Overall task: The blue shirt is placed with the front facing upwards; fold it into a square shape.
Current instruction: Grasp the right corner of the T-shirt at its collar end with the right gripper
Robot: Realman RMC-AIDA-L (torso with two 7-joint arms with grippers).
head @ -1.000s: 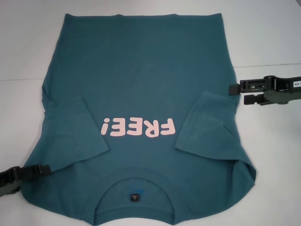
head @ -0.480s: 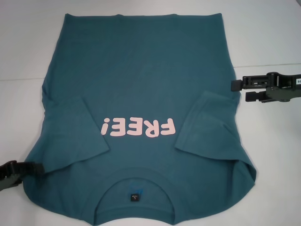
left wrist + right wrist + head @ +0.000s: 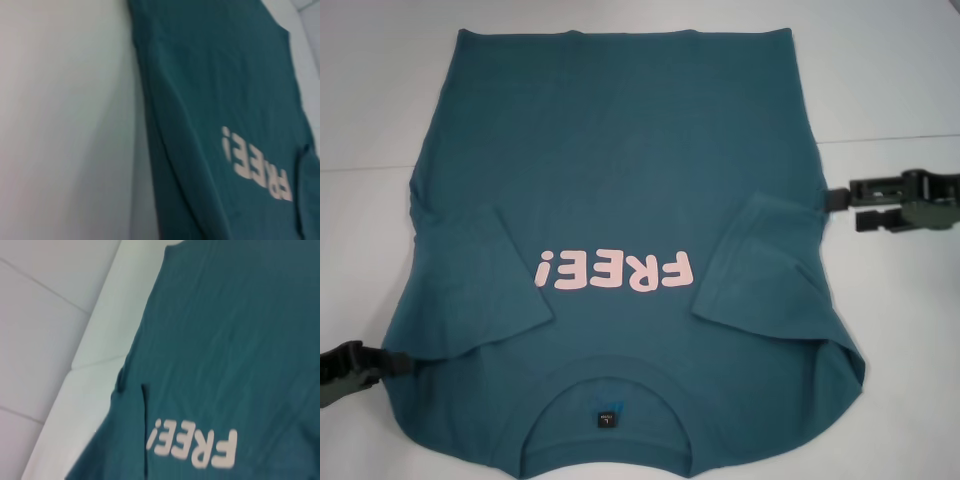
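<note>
- One blue shirt [image 3: 620,200] lies flat and front up on the white table [image 3: 890,80], filling the middle of it from the far edge down to the near edge, where its collar end just fits inside the head view
- One pink "FREE!" lettering [image 3: 613,271] sits on the chest, reading upside down from the robot's side; the ribbed collar [image 3: 608,372] and its one small dark neck label [image 3: 607,415] lie toward the near edge
- Two short sleeves are folded inward onto the body: the left sleeve [image 3: 485,285] and the right sleeve [image 3: 765,265], each lying as a flap beside the lettering
- Two grippers show, one at each side edge of the cloth
- The left gripper [image 3: 392,363] is low over the table near the near left corner, its tip just at the shirt's left shoulder edge; whether its fingers are open or closed I cannot tell
- The right gripper [image 3: 845,207] reaches in from the right edge of the table, its fingers parted one above the other with a gap between them, tips just beside the shirt's right side seam above the folded sleeve, holding nothing
- Bare table lies to the left of the shirt, to its right, and in the far right corner
- Both wrist views show the shirt [image 3: 220,100] [image 3: 235,340] and its lettering with bare table alongside
</note>
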